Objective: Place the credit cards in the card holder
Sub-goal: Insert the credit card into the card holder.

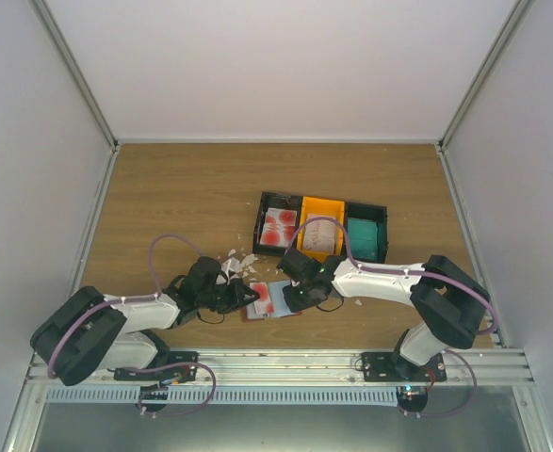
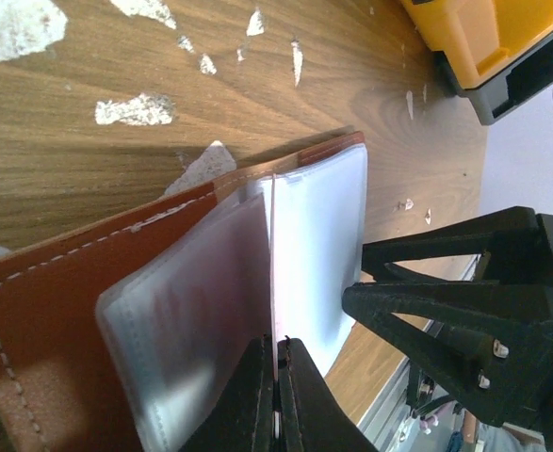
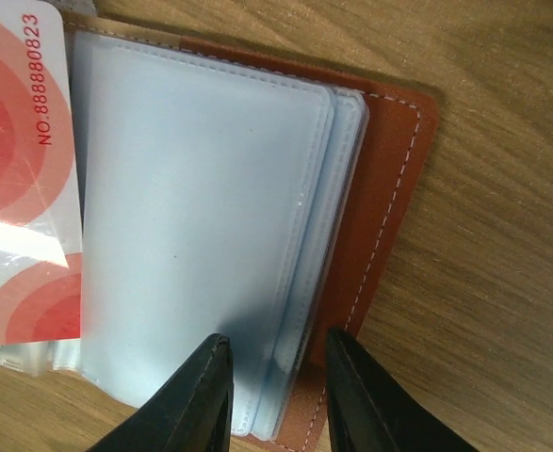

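Wood-grain worktop (image 1: 182,188) fills the floor of a pale-walled enclosure, and I see three small trays in a row around its middle, a little toward the right edge: a black tray (image 1: 260,221) with white-and-red credit cards (image 1: 279,229), an orange tray (image 1: 323,201) with pale beige cards (image 1: 321,235), and a second black tray (image 1: 365,205) with teal cards (image 1: 363,235). White scraps (image 1: 238,264) lie scattered between the trays and the near edge. The card holder (image 3: 389,188) lies open close to the near edge, about midway along it, brown leather down and its clear plastic sleeves facing up. One white-and-red card (image 3: 17,188) is held over its left half, with a printed number along its edge. My left tool (image 2: 274,344) is pinched tight on that card, holding it above the card holder. My right tool (image 3: 276,344) hangs just beside it over the other half, its fingers set narrow with a gap between them, one over the stacked sleeves and one over the stitched leather border. I cannot tell whether they touch the sleeves.
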Robot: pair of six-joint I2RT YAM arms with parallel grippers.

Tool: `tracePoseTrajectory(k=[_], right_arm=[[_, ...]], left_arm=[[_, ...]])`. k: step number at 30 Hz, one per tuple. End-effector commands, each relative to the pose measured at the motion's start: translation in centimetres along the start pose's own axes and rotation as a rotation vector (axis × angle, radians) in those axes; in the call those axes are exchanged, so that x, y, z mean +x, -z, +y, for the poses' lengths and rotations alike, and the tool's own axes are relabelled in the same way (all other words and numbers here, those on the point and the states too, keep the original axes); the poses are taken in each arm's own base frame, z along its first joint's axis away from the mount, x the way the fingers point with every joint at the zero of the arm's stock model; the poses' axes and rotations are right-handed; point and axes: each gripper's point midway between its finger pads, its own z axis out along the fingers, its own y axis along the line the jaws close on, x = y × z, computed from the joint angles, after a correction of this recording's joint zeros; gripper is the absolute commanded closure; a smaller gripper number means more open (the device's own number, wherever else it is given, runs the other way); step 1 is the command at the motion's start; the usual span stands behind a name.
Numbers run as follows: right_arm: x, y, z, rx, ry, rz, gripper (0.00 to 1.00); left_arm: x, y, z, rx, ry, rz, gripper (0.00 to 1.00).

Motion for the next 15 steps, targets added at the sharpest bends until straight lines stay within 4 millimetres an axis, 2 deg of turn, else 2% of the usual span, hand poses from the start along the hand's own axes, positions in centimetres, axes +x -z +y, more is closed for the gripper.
tracePoseTrajectory(k=[1, 9, 15], right_arm=[[1.2, -1.1, -0.5, 0.032, -0.012, 0.049, 0.72], [1.5, -1.4, -0.5, 0.03, -0.021, 0.065, 0.74], [1.8, -1.7, -0.6, 0.033, -0.029, 0.078, 0.79]], left_arm=[[-0.1, -0.4, -0.1, 0.03, -0.01, -0.011, 1.0], [0.8, -1.2, 0.9, 0.02, 0.021, 0.041, 1.0], [1.3, -1.6, 1.0, 0.01, 0.021, 0.065, 1.0]])
